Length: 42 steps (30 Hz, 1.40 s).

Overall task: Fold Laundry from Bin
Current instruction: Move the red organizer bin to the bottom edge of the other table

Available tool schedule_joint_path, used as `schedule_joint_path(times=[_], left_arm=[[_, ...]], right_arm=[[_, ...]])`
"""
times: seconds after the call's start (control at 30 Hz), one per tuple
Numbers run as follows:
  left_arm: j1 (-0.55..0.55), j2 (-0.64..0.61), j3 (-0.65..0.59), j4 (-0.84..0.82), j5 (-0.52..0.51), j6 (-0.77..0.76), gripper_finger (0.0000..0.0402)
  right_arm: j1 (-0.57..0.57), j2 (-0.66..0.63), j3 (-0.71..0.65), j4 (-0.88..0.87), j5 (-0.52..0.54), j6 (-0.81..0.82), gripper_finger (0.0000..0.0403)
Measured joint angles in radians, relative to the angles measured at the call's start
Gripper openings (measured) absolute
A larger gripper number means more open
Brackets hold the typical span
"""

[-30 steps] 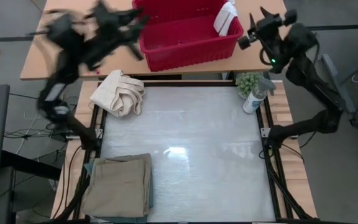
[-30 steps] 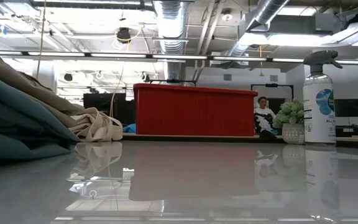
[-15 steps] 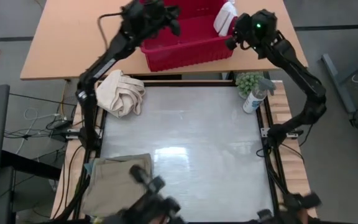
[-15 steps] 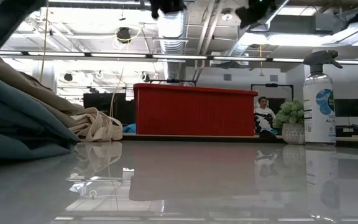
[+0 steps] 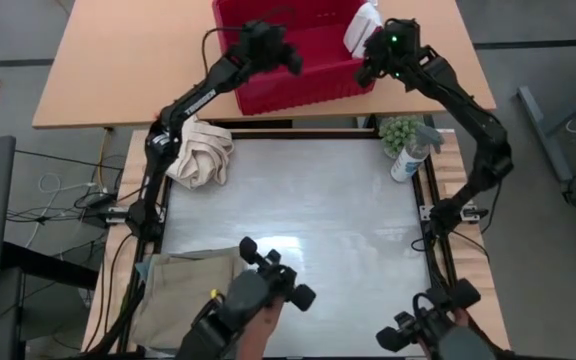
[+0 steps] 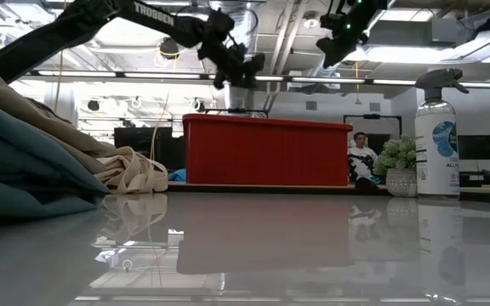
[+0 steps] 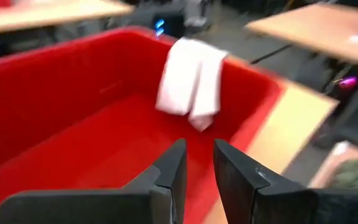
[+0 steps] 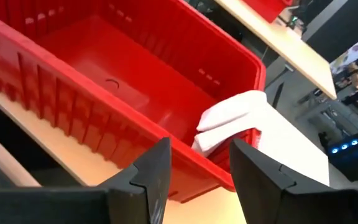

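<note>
The red bin [image 5: 298,85] stands on the wooden table beyond the grey work surface. A small white cloth [image 5: 363,28] hangs folded over the rim of its right wall, toward the near corner, shown also in the wrist views [image 7: 191,81] [image 8: 235,121]. My left gripper [image 7: 197,165] hovers above the bin's middle [image 5: 293,62], its fingers a narrow gap apart with nothing between them. My right gripper [image 8: 201,168] is open above the bin's right wall [image 5: 366,68], near the white cloth. Folded tan trousers [image 5: 183,295] lie on a teal garment [image 6: 15,161] at the near left.
A cream canvas bundle [image 5: 198,150] lies at the work surface's far left corner. A spray bottle [image 5: 408,155] and a small plant [image 5: 400,130] stand at its far right. Two further dark arm-like devices [image 5: 258,290] [image 5: 438,320] show at the near edge.
My left arm has swung from over the wooden table's left part toward the right and down, and now hangs above the bin. My right gripper has gone left and down from beyond the bin's right end to its right wall, beside the white cloth.
</note>
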Motion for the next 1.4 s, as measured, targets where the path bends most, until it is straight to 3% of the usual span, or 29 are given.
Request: schedule_joint_path(times=[0.33, 0.53, 0.67, 0.93, 1.17, 1.4], left_arm=[[0.011, 0.011, 0.0, -0.265, -0.124, 0.121, 0.0068], [0.021, 0.013, -0.064, -0.249, -0.314, 0.136, 0.0068], [0.037, 0.008, -0.092, -0.256, -0.227, 0.126, 0.0068], [0.058, -0.02, -0.087, -0.562, -0.204, 0.155, 0.0068], [0.057, -0.048, -0.088, -0.755, -0.33, 0.233, 0.0068], [0.059, -0.081, -0.095, -0.846, -0.469, 0.315, 0.0068]], right_arm=[[-0.01, 0.031, 0.0, -0.02, -0.06, 0.001, 0.0184], [-0.01, 0.051, 0.0, -0.028, -0.072, 0.002, 0.0184], [-0.009, 0.05, 0.0, -0.046, -0.082, 0.002, 0.0184], [-0.009, 0.05, 0.0, -0.07, -0.082, 0.002, 0.0184], [-0.05, 0.084, 0.002, 0.106, -0.083, 0.172, 0.0184], [-0.145, 0.254, 0.004, 0.289, -0.083, 0.216, 0.0185]])
